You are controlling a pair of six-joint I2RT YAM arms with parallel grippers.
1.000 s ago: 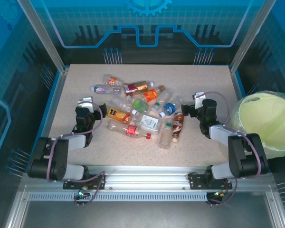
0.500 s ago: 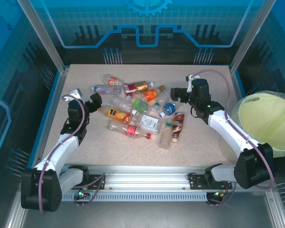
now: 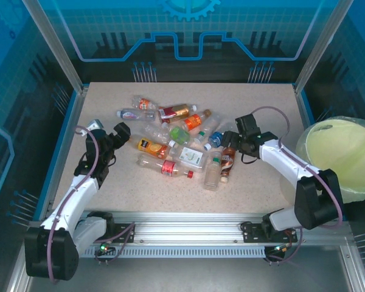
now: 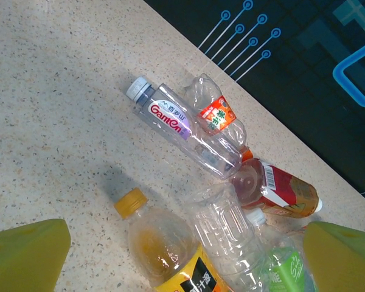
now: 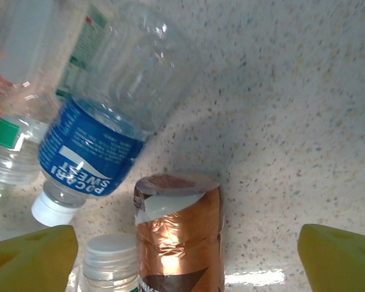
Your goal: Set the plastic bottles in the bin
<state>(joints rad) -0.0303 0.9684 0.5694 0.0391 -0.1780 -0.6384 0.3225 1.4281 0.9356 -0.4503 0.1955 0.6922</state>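
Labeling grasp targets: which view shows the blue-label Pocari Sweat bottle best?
Right wrist: the Pocari Sweat bottle is close up, label legible, white cap visible. Top external shows the bottle as a small blue patch.

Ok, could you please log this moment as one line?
left jaws: open, aimed at yellow-capped bottle | right jaws: open, aimed at brown bottle | bin: no bottles visible inside
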